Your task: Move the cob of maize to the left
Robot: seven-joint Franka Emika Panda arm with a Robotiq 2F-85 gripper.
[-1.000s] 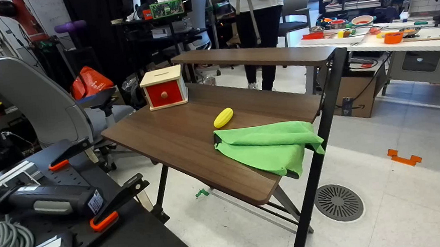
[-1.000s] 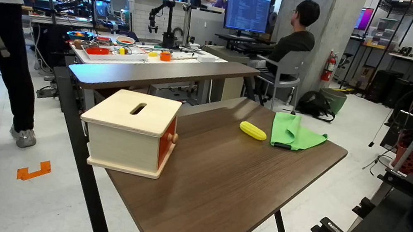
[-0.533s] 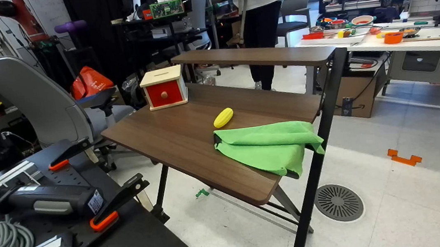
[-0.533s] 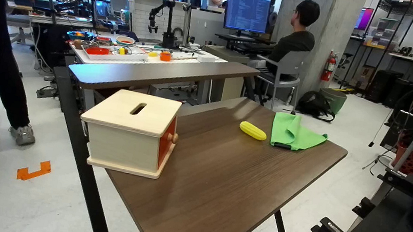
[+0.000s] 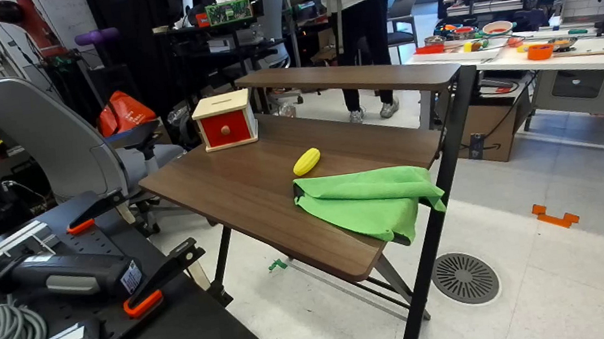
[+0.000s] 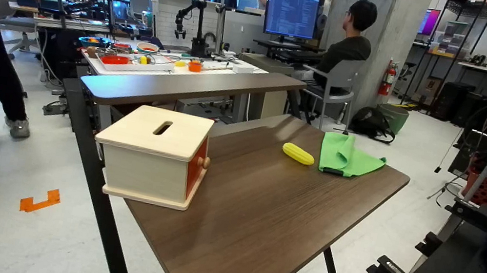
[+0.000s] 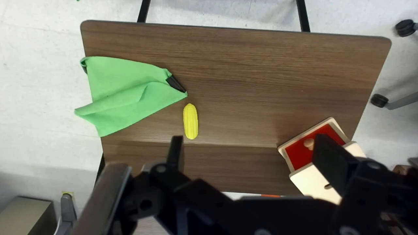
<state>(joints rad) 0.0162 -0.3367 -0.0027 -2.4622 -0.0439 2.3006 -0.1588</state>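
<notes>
1. Brown table (image 6: 238, 229) on a pale floor (image 6: 33, 240); a raised shelf (image 6: 193, 84) runs along one long edge, with a standing person (image 5: 371, 31) beyond it.
2. Green cloth (image 7: 127, 91), crumpled and draped over one short edge, part of it hanging past the table.
3. Yellow cob of maize (image 7: 190, 121), lying between the long edges and roughly parallel to the short ones, just beside the cloth but apart from it.
4. Wooden box (image 6: 148, 172) with a red drawer front (image 5: 218, 132), set askew at the opposite short edge, near its shelf-side corner.
5. Claw (image 7: 250, 137), seen in the wrist view above the table; fingers (image 7: 176, 150) spread wide.
</notes>
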